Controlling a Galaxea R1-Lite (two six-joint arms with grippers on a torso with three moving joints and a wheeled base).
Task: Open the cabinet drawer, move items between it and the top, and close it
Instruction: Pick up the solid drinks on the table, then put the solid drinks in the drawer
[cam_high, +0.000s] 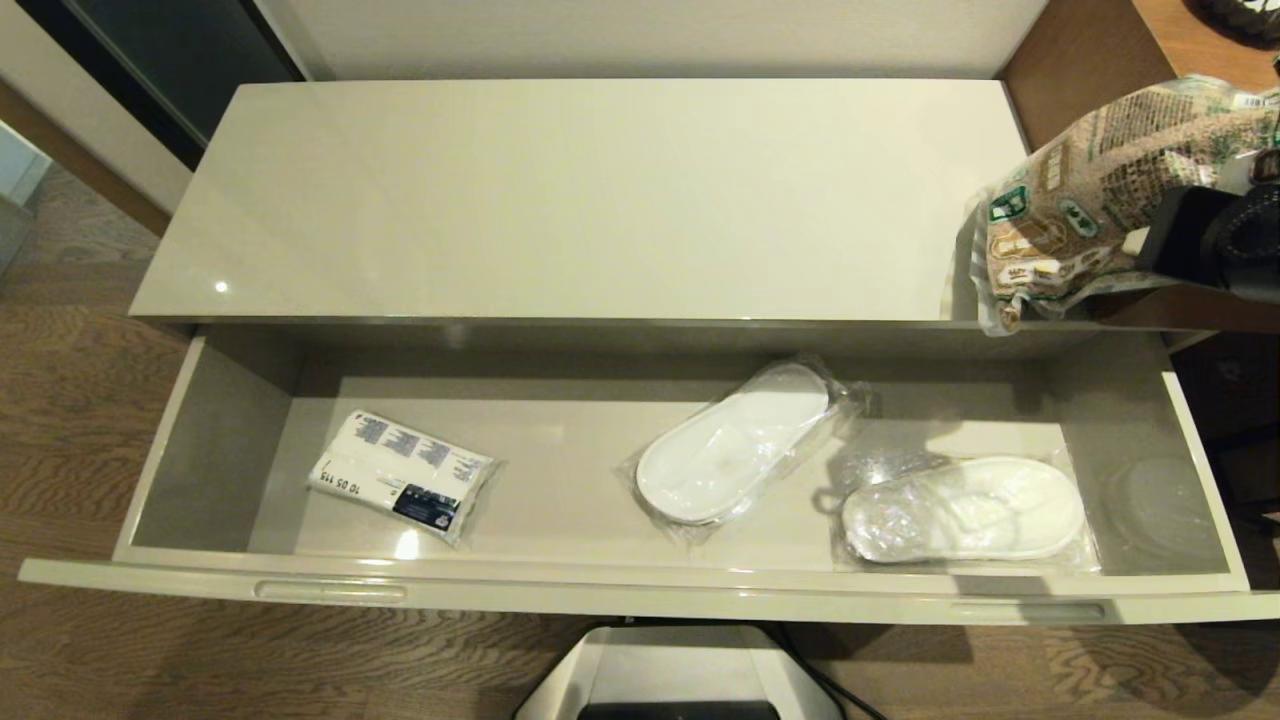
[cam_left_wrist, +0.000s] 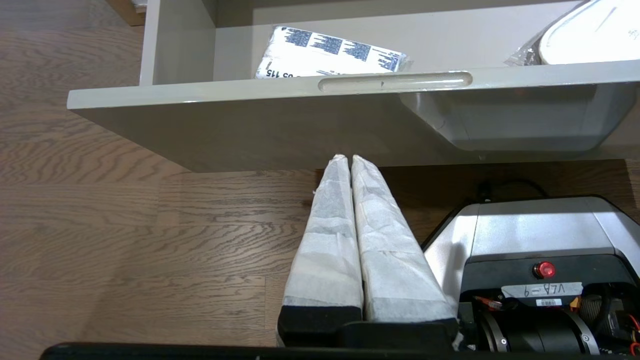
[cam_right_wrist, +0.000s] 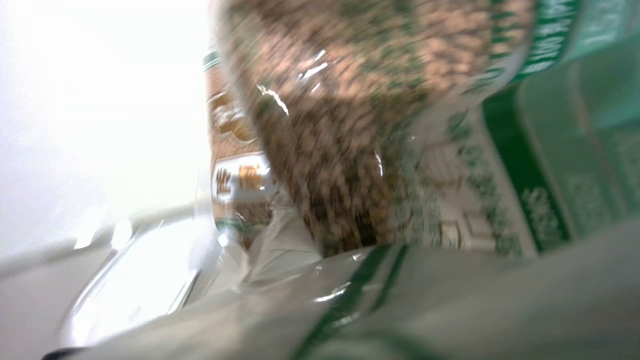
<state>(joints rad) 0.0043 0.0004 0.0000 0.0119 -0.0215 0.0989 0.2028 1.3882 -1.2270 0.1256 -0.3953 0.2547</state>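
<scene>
The right gripper (cam_high: 1150, 240) clamps the clear green-printed bag (cam_high: 1090, 190) of brown contents above the glossy cream cabinet top (cam_high: 580, 200) (right end); the left gripper (cam_left_wrist: 350, 161), fingers together, hangs below the open grey-beige drawer (cam_high: 640, 590).

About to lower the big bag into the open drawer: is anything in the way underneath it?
Yes. A wrapped slipper lies on the drawer floor at its right end, roughly below the large clear bag that the right gripper holds. The middle stretch looks bare.

Looks like a hotel room or a bedroom. Low glossy beige cabinet (cam_high: 580, 200) against a pale wall, on a wood-grain floor (cam_high: 70, 400). In its open drawer (cam_high: 620, 590), wrapped white slippers (cam_high: 735, 445) and a small white packet (cam_high: 400, 487); brown wooden furniture (cam_high: 1080, 50) alongside.
</scene>
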